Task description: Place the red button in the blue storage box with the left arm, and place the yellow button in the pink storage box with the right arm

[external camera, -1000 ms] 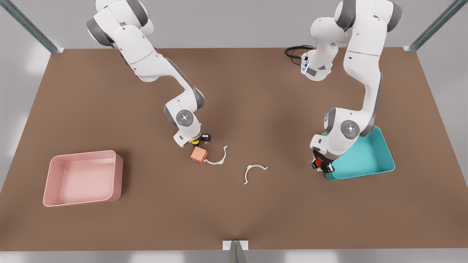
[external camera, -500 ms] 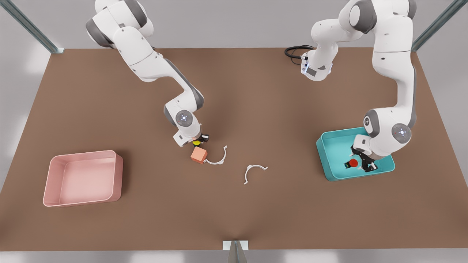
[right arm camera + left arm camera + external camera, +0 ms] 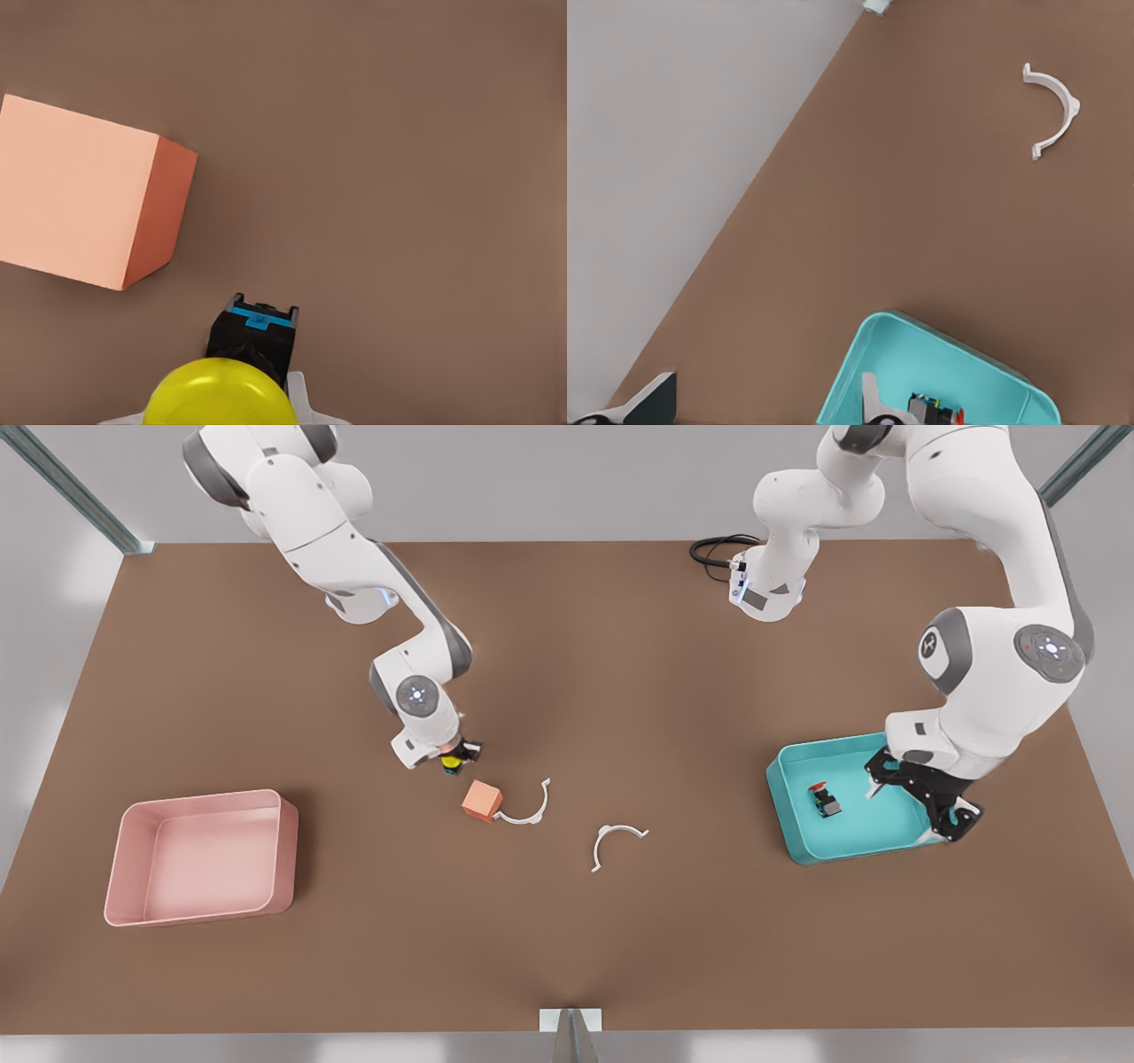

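Observation:
The red button [image 3: 824, 799] lies tipped over on the floor of the blue storage box [image 3: 864, 841], with nothing holding it. My left gripper [image 3: 921, 802] hangs open over the right part of that box, apart from the button. The left wrist view shows the blue storage box [image 3: 921, 359] with the red button [image 3: 941, 413] inside. At the front view's centre left, my right gripper [image 3: 456, 759] is shut on the yellow button [image 3: 452, 761], just above the table. In the right wrist view the yellow button [image 3: 221, 397] sits between the jaws. The pink storage box [image 3: 213, 859] stands at the front view's left.
A salmon-orange cube [image 3: 481, 801] sits just below the right gripper, and the right wrist view shows this cube [image 3: 80, 204] close by. Two white C-shaped clips [image 3: 529, 808] [image 3: 616, 841] lie mid-table. A black cable [image 3: 713, 549] coils at the back.
The left gripper carried the red button over the blue box, opened and let it drop inside, then drew off to the front view's right. The right gripper shifted slightly left with the yellow button.

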